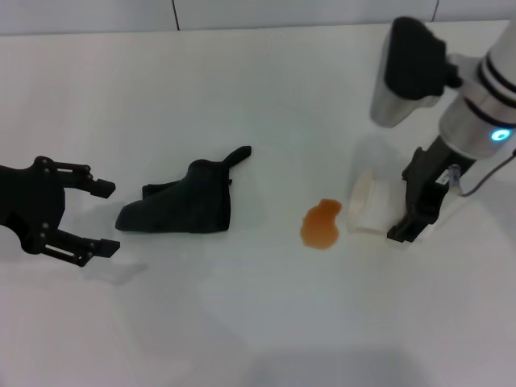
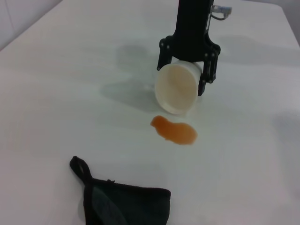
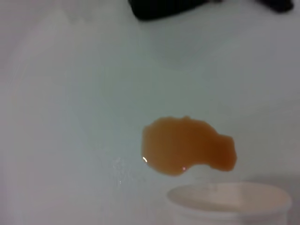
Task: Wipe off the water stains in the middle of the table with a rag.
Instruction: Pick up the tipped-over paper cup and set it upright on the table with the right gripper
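Note:
The water stains are one orange-brown puddle [image 1: 321,224] [image 2: 174,131] [image 3: 187,146] in the middle of the white table [image 1: 258,322]. A black rag [image 1: 181,210] [image 2: 126,204] [image 3: 164,7] lies crumpled to its left, loop end toward the puddle. My left gripper [image 1: 106,218] hovers open just left of the rag, holding nothing. My right gripper [image 1: 395,222] [image 2: 183,77] is closing on a white cup [image 1: 369,208] [image 2: 177,88] [image 3: 229,201]. The cup is tipped on its side, its mouth facing the puddle from the right.
The table's far edge meets a grey wall at the back. The right arm's silver and black links [image 1: 427,72] rise above the cup at the right.

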Motion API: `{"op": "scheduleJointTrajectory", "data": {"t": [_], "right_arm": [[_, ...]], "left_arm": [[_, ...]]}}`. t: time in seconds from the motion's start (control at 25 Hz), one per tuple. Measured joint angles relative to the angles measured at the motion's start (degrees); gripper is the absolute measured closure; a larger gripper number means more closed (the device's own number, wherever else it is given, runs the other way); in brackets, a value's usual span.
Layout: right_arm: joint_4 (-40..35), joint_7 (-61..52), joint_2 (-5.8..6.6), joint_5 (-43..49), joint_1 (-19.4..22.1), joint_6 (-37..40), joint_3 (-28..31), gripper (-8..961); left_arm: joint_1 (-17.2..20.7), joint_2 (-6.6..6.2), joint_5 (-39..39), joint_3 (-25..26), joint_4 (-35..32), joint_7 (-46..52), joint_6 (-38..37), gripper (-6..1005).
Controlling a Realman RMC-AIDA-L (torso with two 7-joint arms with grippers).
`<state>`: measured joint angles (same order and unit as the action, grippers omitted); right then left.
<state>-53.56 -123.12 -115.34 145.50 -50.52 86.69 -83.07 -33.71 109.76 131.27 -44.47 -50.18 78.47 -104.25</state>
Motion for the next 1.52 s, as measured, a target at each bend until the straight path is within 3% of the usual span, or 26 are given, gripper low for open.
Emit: {"op": "scheduleJointTrajectory", "data": {"t": [0.28, 0.52, 0.68, 1.08, 1.32, 1.52], "right_arm": [[-7.78, 9.26, 0.19, -7.83, 8.48, 3.59, 13.33, 291], [-7.45, 21.64, 0.11, -21.02, 18.75, 1.08, 22.41, 338], [-1.62, 32.16, -0.02, -34.36, 24.15, -2.52, 23.04, 362], [26.86, 60.64, -0.36, -55.32, 24.87, -6.13, 22.87, 400], [34.6, 71.61, -0.39, -63.44, 24.97, -8.59, 23.04, 407], [37.7, 75.78, -0.41, -64.55, 25.16, -12.37, 23.21, 410]], "left_arm": [[0.61, -0.32, -0.01, 0.29, 0.0, 0.18, 0.04, 124], [0.65, -0.61, -0.02, 0.45, -0.39, 0.77, -0.03, 124], [0.29, -0.89, -0.12, 0.57, -0.43, 1.2, -0.26, 124], [-0.04, -0.89, -0.33, 0.57, -0.8, 1.33, -0.77, 125], [-0.04, -1.04, -0.12, 0.46, -0.8, 1.34, -0.79, 124], [0.03, -1.15, -0.08, 0.45, -0.8, 1.34, -0.79, 124]]}}
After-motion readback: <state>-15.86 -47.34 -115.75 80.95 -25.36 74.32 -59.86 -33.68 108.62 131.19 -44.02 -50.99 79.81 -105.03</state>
